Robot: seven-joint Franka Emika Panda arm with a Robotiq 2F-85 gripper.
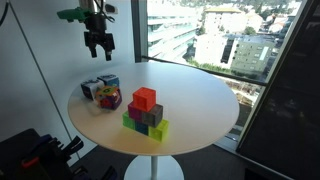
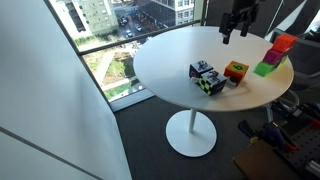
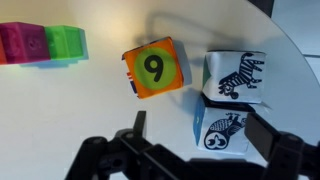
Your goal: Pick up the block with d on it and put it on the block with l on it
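Note:
The block with d on it is the blue-teal cube [image 3: 225, 130] with a pale picture face, low in the wrist view. It touches the block with l on it, the whitish cube [image 3: 237, 75] with dark edges, just above it. Both exterior views show the pair at the table's edge: the blue cube [image 1: 107, 82] [image 2: 200, 70] and the whitish cube [image 1: 90, 88] [image 2: 210, 83]. My gripper [image 3: 200, 135] [image 1: 97, 45] [image 2: 235, 25] hangs well above the table, open and empty, its fingers on either side of the blue cube in the wrist view.
An orange, magenta and yellow cube [image 3: 155, 68] [image 1: 110, 98] [image 2: 236, 72] sits beside the pair. A stack of orange, grey, magenta and green cubes [image 1: 145, 112] [image 2: 275, 55] stands mid-table. The round white table [image 1: 200, 100] ends close to the cubes, by a window.

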